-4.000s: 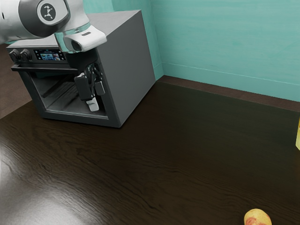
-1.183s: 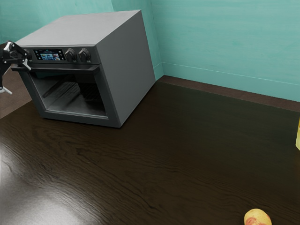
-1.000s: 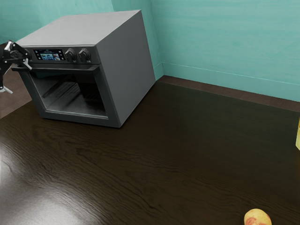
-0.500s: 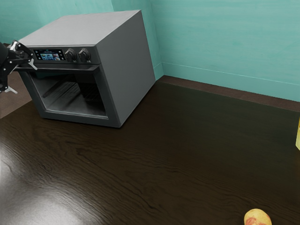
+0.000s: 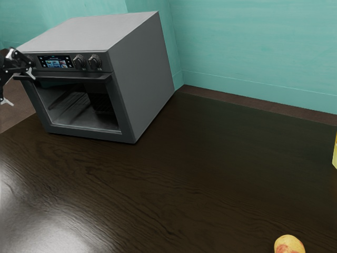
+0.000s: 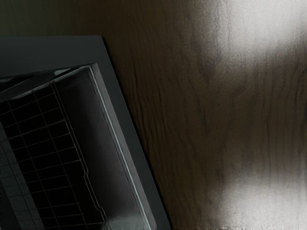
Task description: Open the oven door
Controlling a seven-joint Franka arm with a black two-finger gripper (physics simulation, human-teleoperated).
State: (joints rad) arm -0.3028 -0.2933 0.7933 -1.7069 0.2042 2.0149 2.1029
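1. Table (image 5: 184,184): below my gripper (image 5: 19,87).
2. Oven (image 5: 142,79): on the table, just beside my gripper.
3. Oven door (image 5: 87,134): shut; near my gripper.
4. Gripper: spread wide; nothing held.
5. Door handle (image 5: 68,77): adjacent to my gripper; contact cannot be determined.

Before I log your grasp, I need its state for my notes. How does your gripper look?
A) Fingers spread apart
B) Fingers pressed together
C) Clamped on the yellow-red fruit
A: the fingers of my gripper stand well apart at the exterior view's left, and the yellow-red fruit lies far from them.
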